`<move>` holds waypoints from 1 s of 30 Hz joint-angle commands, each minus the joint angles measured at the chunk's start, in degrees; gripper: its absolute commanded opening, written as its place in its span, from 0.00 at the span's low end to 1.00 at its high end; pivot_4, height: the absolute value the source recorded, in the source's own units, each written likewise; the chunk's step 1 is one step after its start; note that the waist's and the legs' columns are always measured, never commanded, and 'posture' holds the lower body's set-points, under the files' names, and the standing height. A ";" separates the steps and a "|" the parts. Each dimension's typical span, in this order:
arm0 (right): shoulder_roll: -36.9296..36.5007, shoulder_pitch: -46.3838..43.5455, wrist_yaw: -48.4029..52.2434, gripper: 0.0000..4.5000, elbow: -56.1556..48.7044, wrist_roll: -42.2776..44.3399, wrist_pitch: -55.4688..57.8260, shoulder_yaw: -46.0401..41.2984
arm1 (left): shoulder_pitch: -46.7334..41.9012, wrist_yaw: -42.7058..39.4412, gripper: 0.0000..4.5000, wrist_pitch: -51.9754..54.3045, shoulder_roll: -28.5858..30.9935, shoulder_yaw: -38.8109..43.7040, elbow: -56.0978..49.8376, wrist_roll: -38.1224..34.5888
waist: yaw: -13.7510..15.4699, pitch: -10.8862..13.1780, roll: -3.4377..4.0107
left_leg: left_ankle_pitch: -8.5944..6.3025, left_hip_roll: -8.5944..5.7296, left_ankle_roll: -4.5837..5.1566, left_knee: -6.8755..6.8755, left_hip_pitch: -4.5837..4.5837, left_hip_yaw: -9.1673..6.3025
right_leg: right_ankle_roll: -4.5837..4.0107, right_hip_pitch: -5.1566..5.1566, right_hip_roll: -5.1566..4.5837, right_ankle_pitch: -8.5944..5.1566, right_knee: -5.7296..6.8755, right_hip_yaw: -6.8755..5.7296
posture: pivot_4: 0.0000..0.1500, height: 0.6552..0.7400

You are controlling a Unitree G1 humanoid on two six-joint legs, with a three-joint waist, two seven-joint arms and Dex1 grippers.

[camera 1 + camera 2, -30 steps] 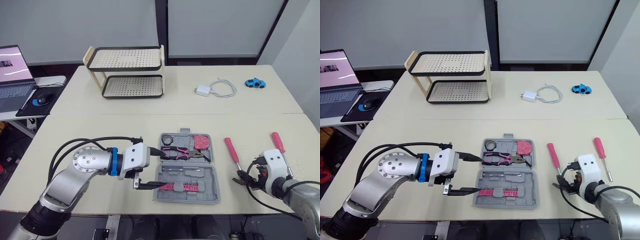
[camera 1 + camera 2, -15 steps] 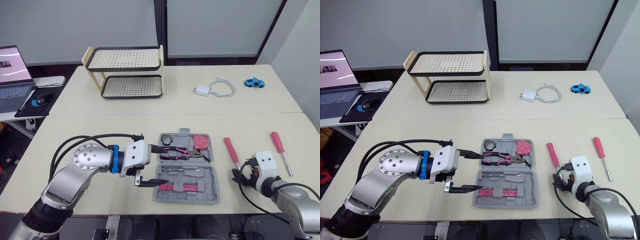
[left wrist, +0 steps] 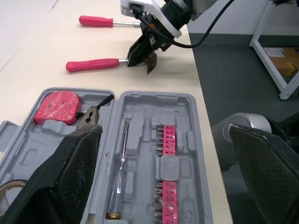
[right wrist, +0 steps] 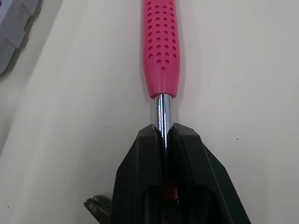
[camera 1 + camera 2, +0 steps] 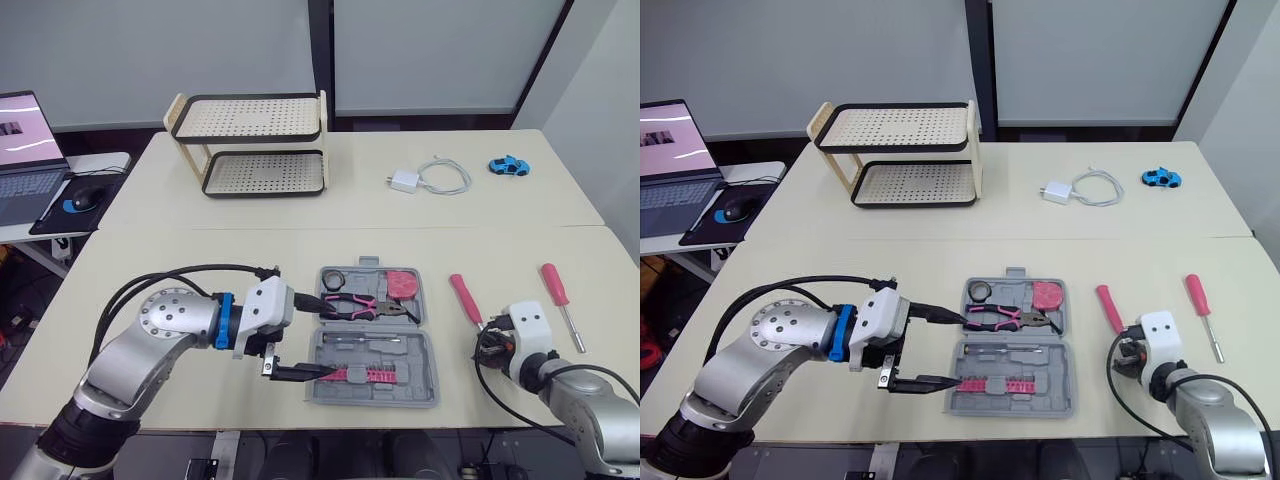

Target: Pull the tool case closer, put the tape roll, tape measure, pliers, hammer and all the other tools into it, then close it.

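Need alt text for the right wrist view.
The right tool is shut on the chrome shaft next to its dimpled pink handle, which lies on the cream table. A corner of the grey tool case shows at the frame's edge.

The pink hammer [image 4: 161,46] has its shaft between the fingers of the right claw [image 4: 163,128] — its handle end runs off the edge. The tool case [image 3: 187,107] is cropped at one corner in the left wrist view — the right arm is partly cut off too.

Table [image 5: 200,250] with open tool case [image 5: 418,385], pink hammer, pink screwdriver, two-tier rack [image 5: 250,138], charger [image 5: 405,181], blue toy car [image 5: 509,165].
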 commanded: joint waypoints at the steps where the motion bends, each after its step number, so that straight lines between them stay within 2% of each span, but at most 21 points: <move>1: 0.29 0.63 -0.06 0.02 -0.46 0.14 -0.05 0.47 | -0.08 -0.12 1.00 -0.99 -0.99 2.03 -0.23 -1.96 | 0.00 0.00 0.00 | 0.00 0.00 0.00 0.00 0.00 0.00 | 0.00 0.00 0.00 0.00 0.00 0.00 | 1.00 0.90; 14: 0.30 1.17 0.09 0.02 0.69 0.09 -1.61 0.62 | 1.37 -0.22 1.00 -4.88 -4.00 4.00 0.56 -2.42 | 0.00 -0.02 -0.01 | 0.00 -0.01 0.00 0.00 0.02 0.01 | 0.00 0.01 0.00 0.00 0.00 0.00 | 1.00 0.90; 24: -0.04 1.22 0.18 0.02 -0.20 0.50 -1.84 -0.32 | 3.41 -1.38 1.00 -7.54 -3.63 4.42 2.24 -1.41 | 0.01 -0.02 -0.02 | 0.00 0.00 0.00 0.00 0.04 0.01 | 0.00 0.02 0.00 0.00 0.00 0.01 | 1.00 0.90; 30: -3.24 1.68 1.93 0.02 -6.05 1.27 -1.47 -2.36 | 5.06 -1.33 1.00 -8.05 -1.45 7.00 3.50 -0.84 | 0.01 0.00 0.02 | 0.00 -0.01 0.00 -0.01 0.03 0.01 | 0.00 0.00 0.00 0.00 0.00 0.02 | 1.00 0.90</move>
